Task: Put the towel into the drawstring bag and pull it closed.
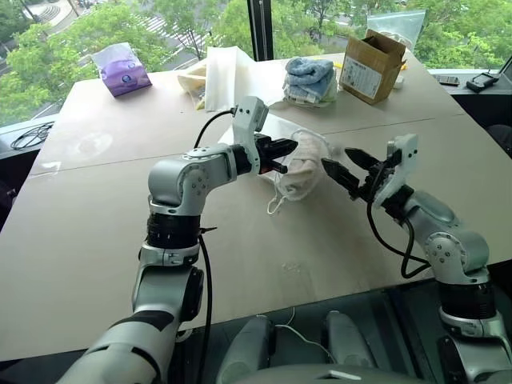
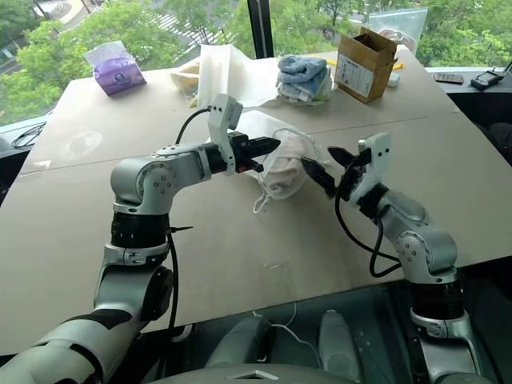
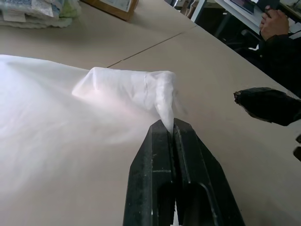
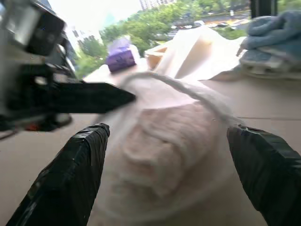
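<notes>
Your left gripper [image 1: 290,149] pinches the drawstring bag [image 1: 304,170] above the table [image 1: 96,232] with the towel [image 4: 164,146] inside, while your right gripper [image 1: 346,166] gapes empty just beside it.

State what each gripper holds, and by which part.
The left gripper is shut on the drawstring bag, pinching the fabric at its mouth edge. The right gripper is open beside the bag, holding nothing.

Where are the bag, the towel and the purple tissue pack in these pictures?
bag [image 1: 308,152]: left eye view, on its upper fabric near the mouth.
towel [image 4: 164,141]: right wrist view, on the pinkish terry inside the bag.
tissue pack [image 1: 124,76]: left eye view, on its purple front.
</notes>
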Controlling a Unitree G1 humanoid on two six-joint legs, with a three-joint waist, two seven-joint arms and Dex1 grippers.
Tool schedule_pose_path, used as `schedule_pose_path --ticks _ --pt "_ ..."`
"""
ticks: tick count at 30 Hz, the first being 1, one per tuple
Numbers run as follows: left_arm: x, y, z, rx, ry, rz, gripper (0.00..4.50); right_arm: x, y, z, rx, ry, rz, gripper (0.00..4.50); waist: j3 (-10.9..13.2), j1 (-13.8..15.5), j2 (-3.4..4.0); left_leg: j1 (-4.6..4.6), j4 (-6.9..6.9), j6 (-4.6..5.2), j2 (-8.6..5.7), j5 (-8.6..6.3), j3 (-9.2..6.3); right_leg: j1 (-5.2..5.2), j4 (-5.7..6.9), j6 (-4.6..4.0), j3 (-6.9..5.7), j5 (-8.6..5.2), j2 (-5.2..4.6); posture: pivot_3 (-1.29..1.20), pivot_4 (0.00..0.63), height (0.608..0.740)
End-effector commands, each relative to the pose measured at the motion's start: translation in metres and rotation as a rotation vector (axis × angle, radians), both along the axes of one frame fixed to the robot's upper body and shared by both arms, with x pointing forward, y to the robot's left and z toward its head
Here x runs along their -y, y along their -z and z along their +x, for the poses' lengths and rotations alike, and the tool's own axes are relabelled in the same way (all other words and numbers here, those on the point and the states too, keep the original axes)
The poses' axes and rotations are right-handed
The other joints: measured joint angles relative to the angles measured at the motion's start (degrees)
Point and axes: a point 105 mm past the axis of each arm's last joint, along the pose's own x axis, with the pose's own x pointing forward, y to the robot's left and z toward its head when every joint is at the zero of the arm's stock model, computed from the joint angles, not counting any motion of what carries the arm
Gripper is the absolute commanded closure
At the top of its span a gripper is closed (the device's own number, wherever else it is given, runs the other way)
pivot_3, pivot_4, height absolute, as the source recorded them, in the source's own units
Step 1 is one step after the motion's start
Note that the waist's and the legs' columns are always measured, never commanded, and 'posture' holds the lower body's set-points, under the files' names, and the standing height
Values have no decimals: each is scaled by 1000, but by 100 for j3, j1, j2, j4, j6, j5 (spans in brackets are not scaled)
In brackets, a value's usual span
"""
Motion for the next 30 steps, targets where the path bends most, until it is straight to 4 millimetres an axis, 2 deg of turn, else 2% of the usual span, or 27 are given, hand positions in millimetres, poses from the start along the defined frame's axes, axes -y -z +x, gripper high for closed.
schedule_pose_path --ticks 1,10,15,18,20,22,26,28,30 --pt "1 -19 -5 80 39 -24 4500 3 12 11 106 35 -224 242 0 -2 0 1 -1 -1 0 0 0 -1 1 0 0 0 0 0 150 740" --pt "-7 -31 -13 111 86 -60 4500 1 41 52 147 100 -437 242 3 9 -5 2 -2 -1 2 1 3 0 -2 0 4 0 0 0 150 740" --pt "-10 -29 -14 97 86 -50 4500 -6 34 84 129 164 -373 242 5 -46 -6 2 -4 -1 2 1 2 0 -6 0 4 0 -1 0 150 740" --pt "-10 -28 -14 97 84 -42 4500 -14 30 92 119 156 -314 242 5 -78 -7 2 -2 -3 2 2 0 1 -4 0 1 0 0 0 150 740" --pt "-11 -28 -13 97 82 -42 4500 -16 27 96 123 158 -292 799 5 -95 -7 2 -5 -3 2 2 -3 1 -5 0 -1 0 -1 0 150 740" --pt "-11 -28 -13 97 81 -42 4500 -17 27 97 129 156 -292 1593 5 -103 -7 1 -6 -3 2 2 -4 1 -6 0 -1 0 -1 0 150 740" --pt "-14 -26 -12 93 67 -36 4500 -5 25 97 135 214 -250 3610 5 -142 -6 0 -6 -3 1 2 -4 0 -8 0 -1 0 -3 0 150 740" --pt "-15 -23 -11 83 56 -35 4500 4 22 95 155 251 -235 4427 5 -147 -6 0 -6 -3 1 2 -5 0 -6 0 -1 0 -2 0 150 740" --pt "-15 -20 -8 67 37 -31 4500 16 15 91 184 294 -228 4427 5 -147 -6 1 -5 -3 2 2 -6 0 -4 0 -2 0 -2 0 150 740"
